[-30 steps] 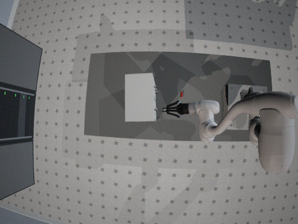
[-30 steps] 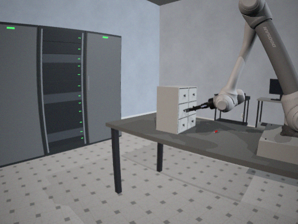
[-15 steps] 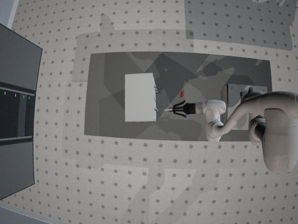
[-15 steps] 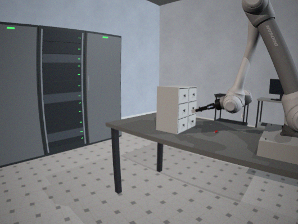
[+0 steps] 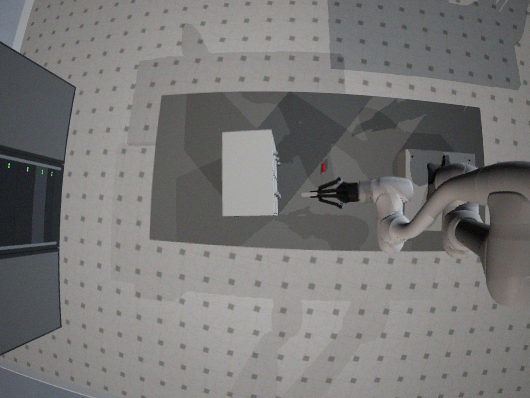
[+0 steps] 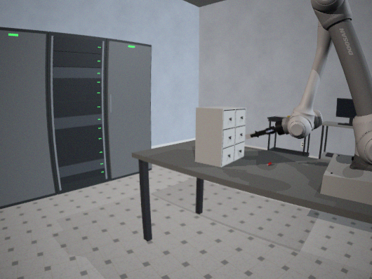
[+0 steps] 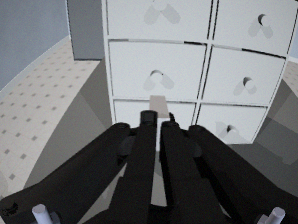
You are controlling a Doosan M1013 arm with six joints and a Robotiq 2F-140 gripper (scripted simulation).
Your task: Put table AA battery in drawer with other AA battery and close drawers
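Note:
The white chest (image 5: 248, 172) with two columns of three drawers stands on the grey table; it also shows in the side view (image 6: 220, 135) and in the wrist view (image 7: 200, 56). All drawers look pushed in. The bottom left drawer is partly hidden behind my fingers in the wrist view. The small red AA battery (image 5: 323, 166) lies on the table between the chest and the arm's base, as the side view shows too (image 6: 269, 163). My gripper (image 5: 306, 194) (image 6: 253, 134) (image 7: 156, 107) is shut on a small pale block. It points level at the chest's front, a short way off it, about the height of the middle drawers.
The arm's pale base block (image 6: 345, 182) sits at the table's right end. A tall dark server cabinet (image 6: 75, 112) stands by the far wall, away from the table. A small desk with a monitor (image 6: 345, 109) is behind the arm.

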